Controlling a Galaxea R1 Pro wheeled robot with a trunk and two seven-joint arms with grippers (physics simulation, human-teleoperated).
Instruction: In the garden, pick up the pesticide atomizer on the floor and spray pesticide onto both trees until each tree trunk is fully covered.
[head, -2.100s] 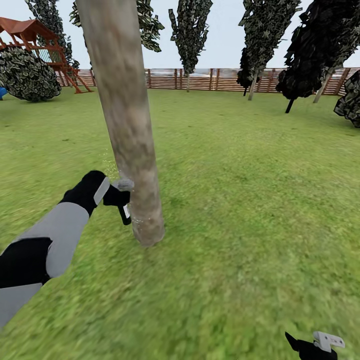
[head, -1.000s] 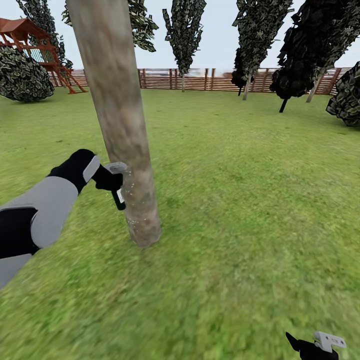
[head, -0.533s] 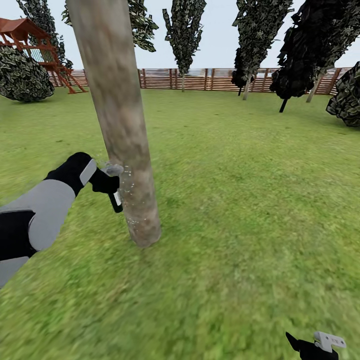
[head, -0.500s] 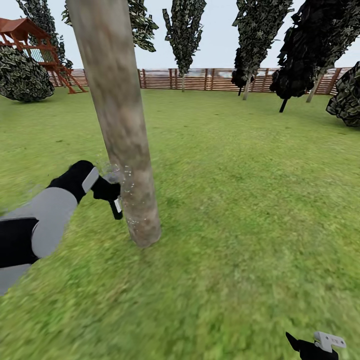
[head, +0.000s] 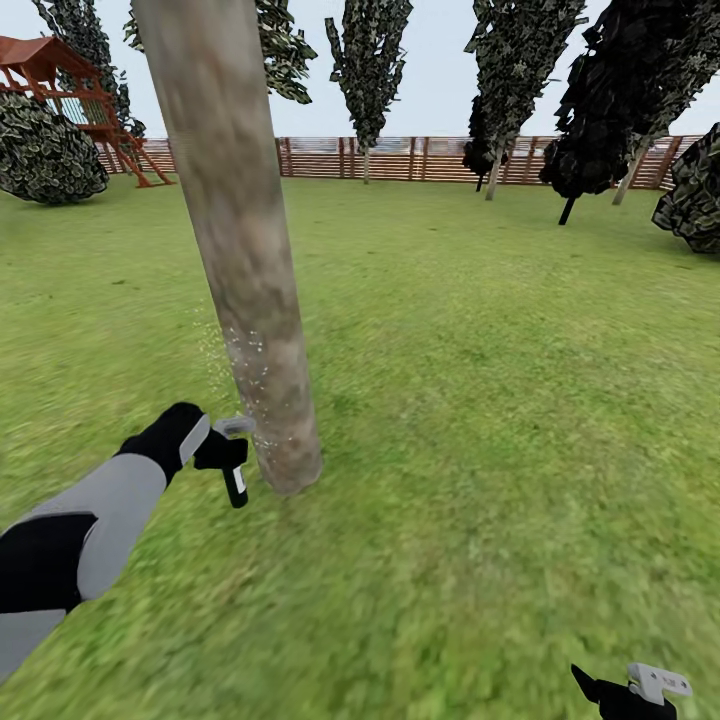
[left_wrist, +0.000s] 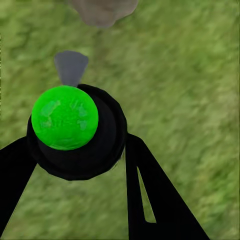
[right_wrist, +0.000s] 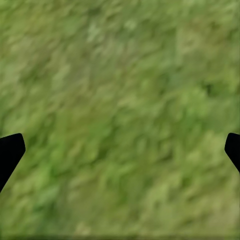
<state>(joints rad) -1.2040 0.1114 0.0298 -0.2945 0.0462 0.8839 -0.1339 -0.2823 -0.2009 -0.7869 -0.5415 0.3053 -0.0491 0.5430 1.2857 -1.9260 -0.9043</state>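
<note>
1. I am holding the pesticide atomizer (head: 233, 470) in my left jaws (head: 222, 455); they are clamped on either side of its dark body, with the green spot (left_wrist: 64, 117) facing my left wrist camera.
2. The atomizer is sitting just beside the foot of the tree trunk (head: 245, 270), on its near-left side and low over the lawn (head: 480, 400). Its grey trigger head (head: 233, 426) is pointing at the bark.
3. Pale specks of pesticide (head: 245, 365) are showing on the trunk above the nozzle; the lowest band looks less speckled, so I judge this the step in hand.
4. To do it well, I am keeping the nozzle square to the trunk and close without touching, and sweeping slowly so no strip is skipped.
5. The trunk's far side is hidden from the head view; I am treating it as unsprayed.
6. Some specks are drifting left of the trunk; I should aim more centrally.
7. My right jaws (right_wrist: 120, 145) are spread wide over grass, holding nothing, well apart from the trunk.
</note>
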